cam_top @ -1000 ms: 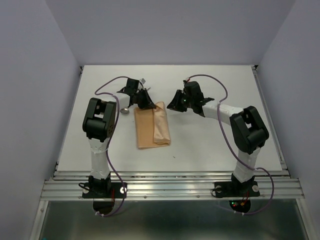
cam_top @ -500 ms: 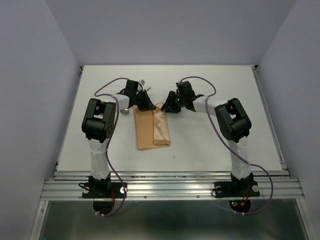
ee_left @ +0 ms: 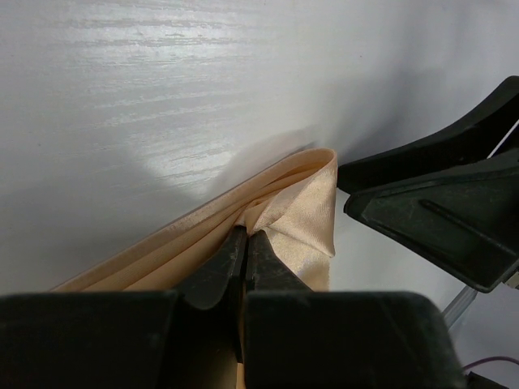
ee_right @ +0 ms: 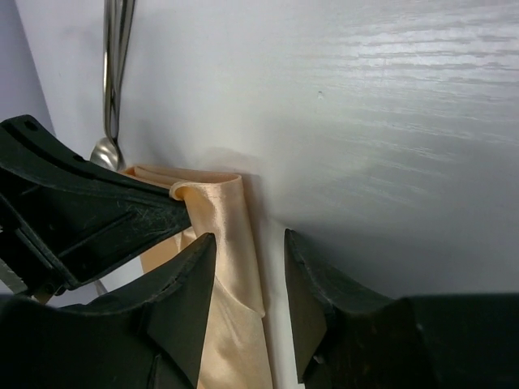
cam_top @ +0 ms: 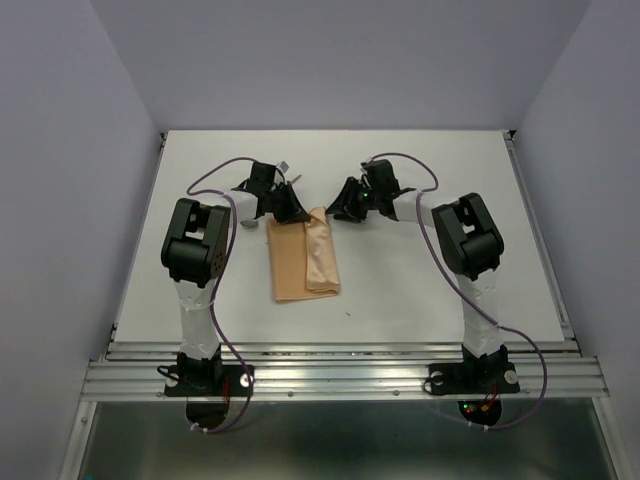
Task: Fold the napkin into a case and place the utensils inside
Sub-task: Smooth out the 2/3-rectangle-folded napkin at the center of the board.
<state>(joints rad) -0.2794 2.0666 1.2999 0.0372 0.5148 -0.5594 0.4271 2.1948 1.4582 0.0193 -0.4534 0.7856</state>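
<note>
Napkin [ee_right: 225,243] pinched by left fingers [ee_left: 217,275], utensils [ee_right: 116,65] beyond.

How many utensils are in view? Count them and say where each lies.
2, as far as shows: a spoon, bowl beside the napkin's far corner, and a second handle close alongside it. The left gripper may hide more.

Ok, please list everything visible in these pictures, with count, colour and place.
napkin: one, peach-orange, folded oblong at table centre
utensils: silver, count unclear, by the napkin's far left corner
table: one, white, under everything
rail: one, silver, along the table's near edge
left end effector: one, black, shut on the napkin's far edge
right end effector: one, black, open over the napkin's far right corner
</note>
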